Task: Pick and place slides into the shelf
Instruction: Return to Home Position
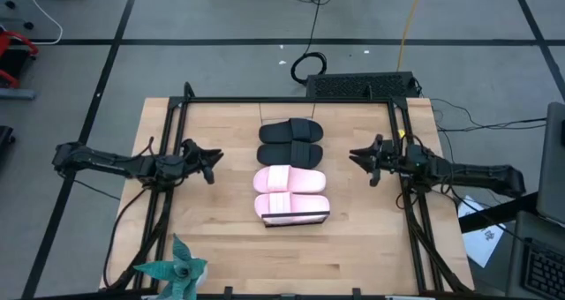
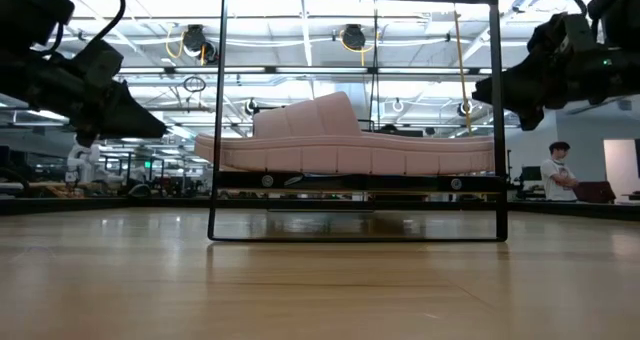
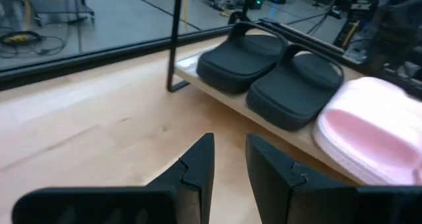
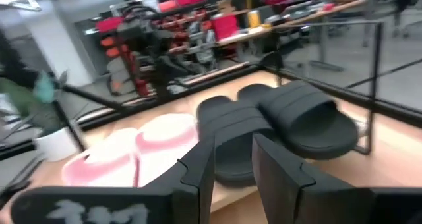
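Note:
All the slides lie in a row on the narrow shelf point(image 1: 296, 219) at the table's middle: two black slides point(image 1: 291, 132) point(image 1: 291, 153) at its far end, two pale pink slides point(image 1: 290, 179) point(image 1: 291, 204) at its near end. They rest sole-down on the light-wood board. My left gripper point(image 1: 214, 161) hovers left of the shelf, open by a narrow gap, empty; its wrist view shows the black slides point(image 3: 264, 66) and a pink slide point(image 3: 376, 128) ahead. My right gripper point(image 1: 355, 156) hovers right of the shelf, open, empty, facing the black slides point(image 4: 277, 128) and pink slides point(image 4: 132, 155).
A dark metal frame point(image 1: 177, 106) runs along the table's far, left and right sides. A teal pinwheel-like ornament point(image 1: 172, 269) stands at the near left edge. Bare wood point(image 1: 229, 238) lies between each gripper and the shelf. A person point(image 2: 555, 175) stands far behind the table.

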Controlling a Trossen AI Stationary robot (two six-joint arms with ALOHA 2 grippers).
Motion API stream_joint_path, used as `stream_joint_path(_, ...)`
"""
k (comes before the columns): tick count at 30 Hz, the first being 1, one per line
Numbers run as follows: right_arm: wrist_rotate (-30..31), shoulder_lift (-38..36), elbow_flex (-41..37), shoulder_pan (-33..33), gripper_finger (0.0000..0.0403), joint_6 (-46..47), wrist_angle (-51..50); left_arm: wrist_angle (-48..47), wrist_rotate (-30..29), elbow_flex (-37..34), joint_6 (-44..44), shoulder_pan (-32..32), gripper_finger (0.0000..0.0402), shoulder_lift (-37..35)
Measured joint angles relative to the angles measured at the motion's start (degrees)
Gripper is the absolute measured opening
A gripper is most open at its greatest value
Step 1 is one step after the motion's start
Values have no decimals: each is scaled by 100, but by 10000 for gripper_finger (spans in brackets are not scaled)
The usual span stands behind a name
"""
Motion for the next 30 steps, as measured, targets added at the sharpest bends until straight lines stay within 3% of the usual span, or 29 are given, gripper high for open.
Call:
stream_joint_path(3, 340, -2, 0, 175, 93, -62, 57, 29, -68, 0, -8, 0, 88, 2)
stream_joint_path(10, 343, 0, 0, 253, 93, -281, -1, 123, -36, 0, 22, 0, 88, 2)
stream_joint_path(18, 345, 0, 0, 253, 93, -311, 21, 9, 869, 0, -258, -4, 88, 2)
stream_joint_path(30, 345, 0, 0, 251, 93, -311, 20, 23, 931, 0, -269, -4, 88, 2)
